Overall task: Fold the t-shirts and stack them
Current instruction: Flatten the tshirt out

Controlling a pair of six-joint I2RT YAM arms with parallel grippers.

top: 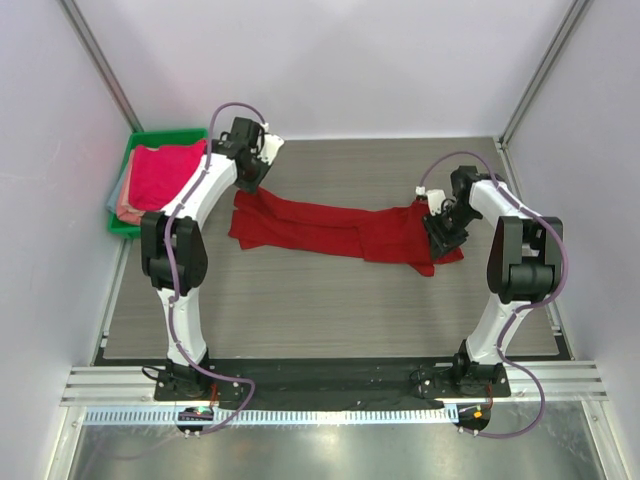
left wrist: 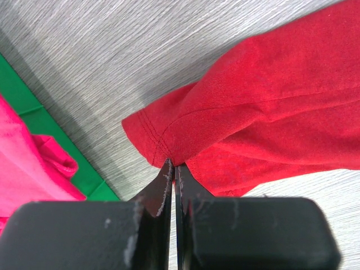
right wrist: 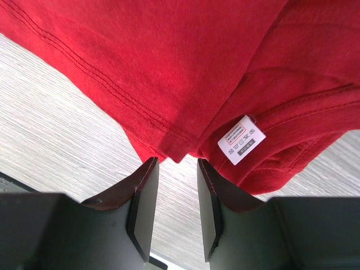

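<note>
A deep red t-shirt point(top: 330, 230) lies stretched in a long, bunched band across the table. My left gripper point(top: 250, 180) is at its left end, shut on a hemmed corner of the cloth point(left wrist: 169, 147), which puckers at the tips point(left wrist: 173, 164). My right gripper point(top: 440, 235) is over the shirt's right end. It stands open point(right wrist: 176, 162) with only bare table between its fingers; a corner of the red cloth point(right wrist: 169, 56) lies just beyond the tips. The white label point(right wrist: 242, 139) shows beside the right finger. A bright pink t-shirt point(top: 165, 172) lies in the tray.
The green tray point(top: 150, 140) sits at the table's far left corner, close to my left gripper; its rim point(left wrist: 34, 118) and the pink cloth point(left wrist: 22, 169) show in the left wrist view. A salmon cloth edge point(top: 125, 205) peeks from under the pink one. White walls enclose the table.
</note>
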